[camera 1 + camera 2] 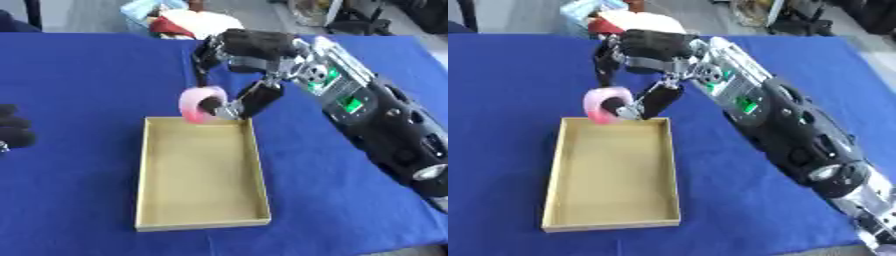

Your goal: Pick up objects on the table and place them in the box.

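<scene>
A pink ring-shaped object [198,103] hangs just above the far edge of the shallow tan box [147,170]. My right hand [245,55] reaches in from the right; its thumb and fingers pinch the ring from above and through its hole. The box lies on the blue tablecloth with nothing inside it. My left hand [12,131] shows only as dark curled fingers at the left edge, holding nothing.
My right forearm [376,120] crosses the table's right side diagonally. Beyond the far table edge sits a heap of cloth and a light blue item [179,20]. Blue cloth spreads to the left and front of the box.
</scene>
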Motion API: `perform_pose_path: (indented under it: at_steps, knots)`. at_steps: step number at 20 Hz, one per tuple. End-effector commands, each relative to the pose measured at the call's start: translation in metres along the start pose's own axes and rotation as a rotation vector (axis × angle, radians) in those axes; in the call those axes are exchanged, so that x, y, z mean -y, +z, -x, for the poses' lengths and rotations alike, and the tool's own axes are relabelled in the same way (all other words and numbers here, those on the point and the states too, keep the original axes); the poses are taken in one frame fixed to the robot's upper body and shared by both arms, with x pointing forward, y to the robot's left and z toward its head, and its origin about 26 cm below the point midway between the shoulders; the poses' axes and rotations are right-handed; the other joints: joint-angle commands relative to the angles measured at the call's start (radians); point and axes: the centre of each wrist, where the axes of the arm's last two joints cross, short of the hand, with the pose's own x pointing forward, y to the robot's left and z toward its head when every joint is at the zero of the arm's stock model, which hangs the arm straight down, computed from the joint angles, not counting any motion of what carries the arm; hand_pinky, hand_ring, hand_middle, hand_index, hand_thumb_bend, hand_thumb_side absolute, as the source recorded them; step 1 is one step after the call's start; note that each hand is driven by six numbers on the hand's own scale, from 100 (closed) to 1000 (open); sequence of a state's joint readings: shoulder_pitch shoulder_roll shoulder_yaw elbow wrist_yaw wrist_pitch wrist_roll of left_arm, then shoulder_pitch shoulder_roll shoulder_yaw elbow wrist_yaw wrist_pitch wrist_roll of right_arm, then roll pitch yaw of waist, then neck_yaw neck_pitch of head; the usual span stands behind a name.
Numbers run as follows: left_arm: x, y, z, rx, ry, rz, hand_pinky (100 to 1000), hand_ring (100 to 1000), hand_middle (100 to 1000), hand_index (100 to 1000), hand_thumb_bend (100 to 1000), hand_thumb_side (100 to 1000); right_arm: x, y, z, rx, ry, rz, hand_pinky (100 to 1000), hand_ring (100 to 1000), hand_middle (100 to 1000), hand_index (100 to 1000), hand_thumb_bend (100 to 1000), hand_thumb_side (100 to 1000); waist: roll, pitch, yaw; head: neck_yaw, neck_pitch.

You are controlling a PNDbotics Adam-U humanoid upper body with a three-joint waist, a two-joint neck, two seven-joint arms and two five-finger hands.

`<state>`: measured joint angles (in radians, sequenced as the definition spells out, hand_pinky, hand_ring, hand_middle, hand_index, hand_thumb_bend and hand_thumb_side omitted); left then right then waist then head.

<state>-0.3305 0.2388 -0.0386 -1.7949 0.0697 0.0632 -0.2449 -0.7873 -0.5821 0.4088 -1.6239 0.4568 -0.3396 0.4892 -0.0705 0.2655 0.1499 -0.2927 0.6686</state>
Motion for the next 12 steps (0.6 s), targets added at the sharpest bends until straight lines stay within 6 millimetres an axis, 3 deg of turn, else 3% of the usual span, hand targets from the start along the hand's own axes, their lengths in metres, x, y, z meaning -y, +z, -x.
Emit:
perform_pose_path:
  at_steps: [1,6,12]
  knots:
    - [-0.004,-0.001,-0.006,0.016,-0.019,-0.003,742,665,646,830,100,845,-0.013,-0.006,0.005,-0.010,-0.024,-0.019,627,623,512,266,100,200,0.007,-0.013,-0.003,0.001,0.004]
    - [-0.003,-0.001,-0.005,0.016,-0.018,0.000,743,667,647,830,100,847,-0.043,-0.012,0.016,-0.041,-0.069,-0.034,626,628,519,279,100,201,0.012,-0.010,-0.008,0.001,0.007]
    - [-0.002,-0.001,-0.004,0.011,-0.019,0.002,744,668,649,831,100,851,-0.060,-0.020,0.015,-0.028,-0.054,-0.054,631,637,529,290,100,201,0.015,-0.009,-0.017,0.001,0.014]
